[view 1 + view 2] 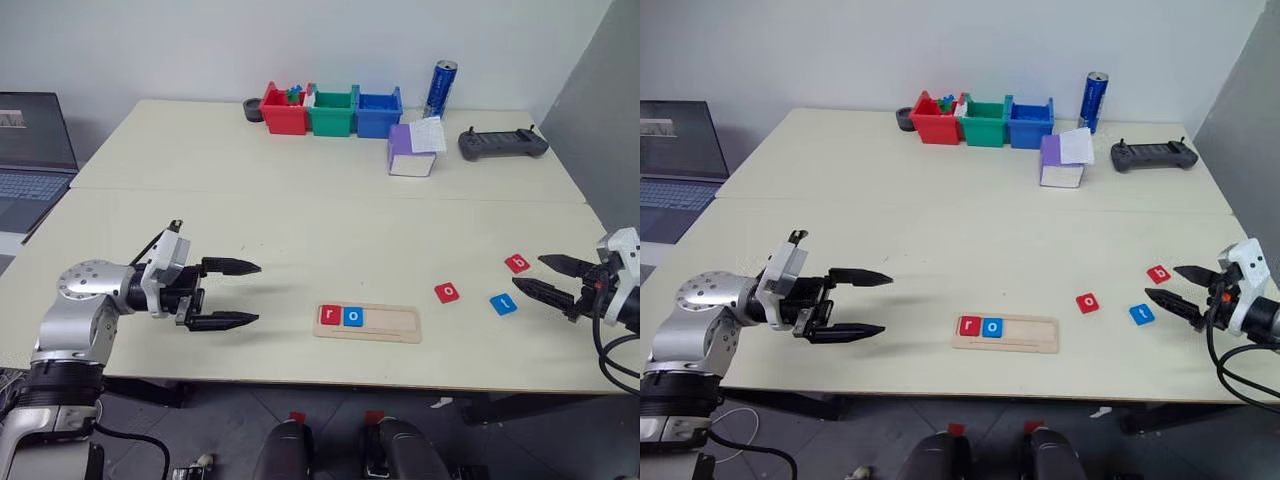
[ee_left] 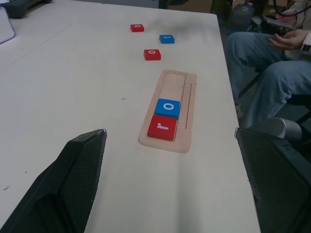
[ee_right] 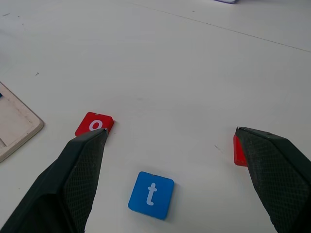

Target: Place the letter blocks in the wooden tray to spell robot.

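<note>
The wooden tray lies near the table's front edge, holding a red r block and a blue o block at its left end. To its right on the table lie a red o block, a blue t block and a red b block. My left gripper hovers open and empty left of the tray, pointing toward it. My right gripper hangs open at the table's right side, just right of the t and b blocks, touching neither.
At the back stand red, green and blue bins, a blue can, a purple-and-white box and a black controller. A laptop sits far left. A seated person's legs are beside the table.
</note>
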Controlling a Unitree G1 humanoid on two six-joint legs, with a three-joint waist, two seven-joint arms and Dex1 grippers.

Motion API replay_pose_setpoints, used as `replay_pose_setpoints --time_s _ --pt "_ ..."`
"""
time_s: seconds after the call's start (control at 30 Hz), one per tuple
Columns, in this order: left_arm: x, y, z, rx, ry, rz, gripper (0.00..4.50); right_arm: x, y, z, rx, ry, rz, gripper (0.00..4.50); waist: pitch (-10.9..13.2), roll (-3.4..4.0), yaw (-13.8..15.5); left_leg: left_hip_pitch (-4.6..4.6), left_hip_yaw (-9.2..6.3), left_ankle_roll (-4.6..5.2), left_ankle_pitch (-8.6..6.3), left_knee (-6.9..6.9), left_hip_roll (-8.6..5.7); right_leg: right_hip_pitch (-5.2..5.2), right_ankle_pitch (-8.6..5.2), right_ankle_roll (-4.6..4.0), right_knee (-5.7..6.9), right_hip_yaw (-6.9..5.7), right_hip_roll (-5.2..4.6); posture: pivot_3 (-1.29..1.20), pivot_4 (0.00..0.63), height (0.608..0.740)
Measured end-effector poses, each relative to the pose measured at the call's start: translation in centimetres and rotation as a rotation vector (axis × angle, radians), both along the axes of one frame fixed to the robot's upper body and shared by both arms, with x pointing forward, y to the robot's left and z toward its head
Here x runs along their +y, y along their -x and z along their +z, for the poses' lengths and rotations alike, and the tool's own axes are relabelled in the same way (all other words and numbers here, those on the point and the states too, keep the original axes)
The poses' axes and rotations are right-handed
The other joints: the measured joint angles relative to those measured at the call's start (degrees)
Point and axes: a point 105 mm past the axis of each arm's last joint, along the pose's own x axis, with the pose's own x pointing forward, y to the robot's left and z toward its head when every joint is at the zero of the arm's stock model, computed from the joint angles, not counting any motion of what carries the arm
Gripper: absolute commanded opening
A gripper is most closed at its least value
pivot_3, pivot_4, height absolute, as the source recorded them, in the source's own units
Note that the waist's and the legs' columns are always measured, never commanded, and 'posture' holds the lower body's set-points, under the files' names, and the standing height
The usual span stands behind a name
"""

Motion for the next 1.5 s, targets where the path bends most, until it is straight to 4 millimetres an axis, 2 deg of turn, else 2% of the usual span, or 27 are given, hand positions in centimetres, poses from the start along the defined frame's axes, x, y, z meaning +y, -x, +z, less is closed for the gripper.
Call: replay_pose_setpoints --time_s 0.13,0.3,0.47,0.67,0.9,1.3,1.4,1.5 --pt "0.5 0.3 -0.3 -0.026 -0.019 0.0 4.47 -0.2 -0.1 -0.4 0.014 -0.006 0.0 4.5 0.0 0.0 0.0 0.0 0.01 0.0 0.0 0.0 0.01 0.0 0.0 0.0 0.0 0.0 0.0 0.0 0.15 0.74" --pt "1.9 0.7 0.2 -0.056 0.033 0.024 4.47 -0.7 -1.5 0.0 -0.03 0.003 -0.036 4.5 0.0 0.0 -0.1 0.02 0.01 0.0 0.0 0.01 0.02 -0.01 0.0 0.0 0.03 0.01 0.0 0.0 0.15 0.74" --pt "4.0 1.8 0.5 -0.013 0.014 0.066 4.47 -1.3 -2.2 -0.7 -0.044 0.001 -0.096 4.5 0.0 0.02 -0.2 0.0 0.03 0.0 0.0 -0.03 0.02 -0.04 -0.01 -0.02 0.02 0.01 -0.01 0.0 0.15 0.74" --pt "5.4 1.2 0.4 -0.013 0.004 0.124 4.47 -2.1 -3.8 -1.3 -0.087 -0.012 -0.192 4.5 0.0 0.03 -0.1 0.03 0.03 0.01 0.0 0.02 0.01 -0.01 0.0 0.0 0.04 0.01 -0.02 0.0 0.15 0.74" --pt "4.7 0.8 0.4 -0.025 0.027 0.11 4.47 -2.1 -6.3 -3.0 -0.086 -0.015 -0.255 4.5 0.0 0.03 -0.8 0.0 0.1 -0.01 0.01 -0.01 0.01 -0.05 0.0 -0.01 0.05 0.07 -0.02 0.0 0.15 0.74" --pt "4.6 1.6 -0.2 -0.01 0.024 0.102 4.47 -2.7 -6.9 -5.6 -0.011 -0.019 -0.287 4.5 0.0 0.03 -1.1 0.04 0.11 -0.02 0.02 0.0 0.03 -0.04 0.0 -0.02 0.09 0.08 -0.02 0.0 0.15 0.74" --pt "4.6 1.6 -0.1 -0.015 0.023 0.101 4.5 -2.5 -7.2 -5.9 -0.006 -0.029 -0.288 3.89 0.0 0.03 -1.1 0.05 0.11 -0.01 0.02 0.0 0.03 -0.02 0.0 -0.01 0.1 0.09 -0.02 0.0 0.15 0.74" --pt "4.7 1.6 0.0 -0.017 0.024 0.105 4.5 -2.5 -7.3 -6.1 -0.012 -0.019 -0.296 2.83 0.0 0.03 -1.1 0.06 0.11 -0.01 0.02 0.0 0.03 -0.02 0.0 -0.01 0.1 0.08 -0.02 0.0 0.15 0.74"
